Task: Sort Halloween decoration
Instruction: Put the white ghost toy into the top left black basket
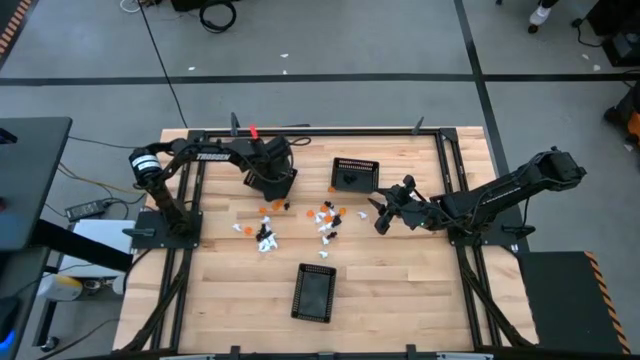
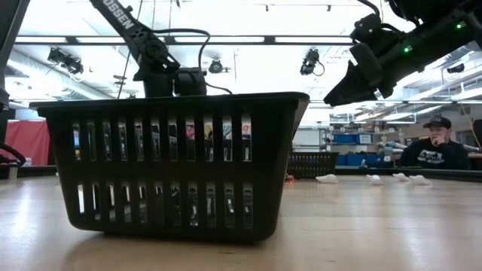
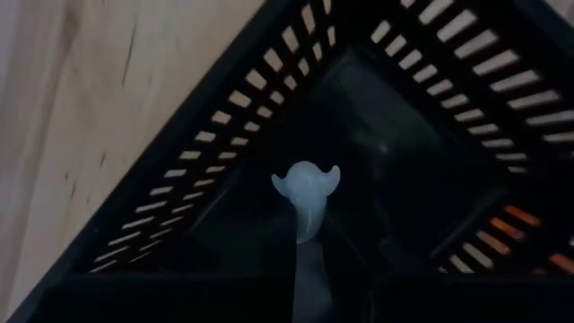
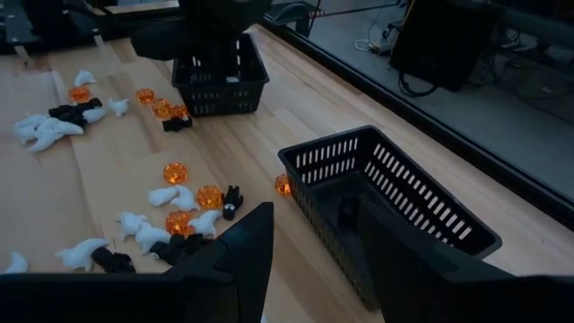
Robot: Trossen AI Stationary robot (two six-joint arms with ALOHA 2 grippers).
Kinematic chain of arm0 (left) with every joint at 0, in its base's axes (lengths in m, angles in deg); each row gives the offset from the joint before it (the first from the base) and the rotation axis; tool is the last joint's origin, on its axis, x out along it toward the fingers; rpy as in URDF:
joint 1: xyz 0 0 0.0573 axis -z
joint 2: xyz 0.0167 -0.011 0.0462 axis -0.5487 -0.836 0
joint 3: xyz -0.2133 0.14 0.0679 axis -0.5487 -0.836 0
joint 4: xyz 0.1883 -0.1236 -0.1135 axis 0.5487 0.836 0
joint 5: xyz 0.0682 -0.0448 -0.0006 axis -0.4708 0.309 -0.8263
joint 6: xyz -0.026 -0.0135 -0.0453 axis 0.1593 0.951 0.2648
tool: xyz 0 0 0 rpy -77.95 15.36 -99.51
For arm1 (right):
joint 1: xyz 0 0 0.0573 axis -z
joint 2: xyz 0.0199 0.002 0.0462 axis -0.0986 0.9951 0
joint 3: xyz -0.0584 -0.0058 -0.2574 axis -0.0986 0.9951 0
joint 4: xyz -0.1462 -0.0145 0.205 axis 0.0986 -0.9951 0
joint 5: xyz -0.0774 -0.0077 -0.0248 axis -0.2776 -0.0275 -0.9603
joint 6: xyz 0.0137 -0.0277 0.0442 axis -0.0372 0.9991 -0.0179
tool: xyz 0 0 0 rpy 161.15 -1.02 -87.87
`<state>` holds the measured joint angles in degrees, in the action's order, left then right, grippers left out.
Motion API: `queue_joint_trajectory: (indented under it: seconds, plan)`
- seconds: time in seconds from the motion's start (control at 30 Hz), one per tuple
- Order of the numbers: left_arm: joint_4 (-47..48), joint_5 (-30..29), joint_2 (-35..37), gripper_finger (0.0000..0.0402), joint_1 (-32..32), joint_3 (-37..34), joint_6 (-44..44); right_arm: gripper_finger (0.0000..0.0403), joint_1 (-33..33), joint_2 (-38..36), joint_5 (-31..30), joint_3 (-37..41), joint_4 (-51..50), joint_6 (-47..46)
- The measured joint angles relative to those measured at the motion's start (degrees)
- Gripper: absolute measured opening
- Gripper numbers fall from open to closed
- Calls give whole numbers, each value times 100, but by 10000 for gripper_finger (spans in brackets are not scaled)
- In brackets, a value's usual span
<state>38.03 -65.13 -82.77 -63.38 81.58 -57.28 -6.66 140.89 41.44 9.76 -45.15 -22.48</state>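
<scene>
High view shows a pale wooden surface with three black rectangular mesh baskets. The left fingers hang over the far-left basket, grasping a small white ghost-shaped trinket above its dark inside, not yet dropped. The right fingers stand parted and empty near the far-middle basket. Most of the tiny orange, white and black Halloween trinkets lie scattered mid-surface between the arms. The near basket looks empty. Sorting appears barely begun, with nearly everything left.
</scene>
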Motion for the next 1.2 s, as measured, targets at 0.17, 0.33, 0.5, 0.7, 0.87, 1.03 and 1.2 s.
queue_joint_trajectory:
  seconds: [0.17,0.33,0.5,0.7,0.87,1.03,1.2]
  plan:
    - [-40,-2,-2,60,7,-21,80,169,0,0,18,0,2,0]
    - [-31,-4,-4,111,7,-21,136,169,0,1,33,0,2,-2]
    - [174,-21,-9,161,7,66,137,169,0,0,33,0,2,-2]
    - [926,-72,-9,180,52,722,158,169,0,0,33,0,0,-2]
    - [1205,-325,-9,180,464,1284,5,169,0,0,41,0,-2,0]
    - [693,-334,-9,180,1158,1494,-255,169,0,1,40,0,-4,24]
    - [104,99,-76,180,1702,1494,-73,169,0,2,11,0,-2,24]
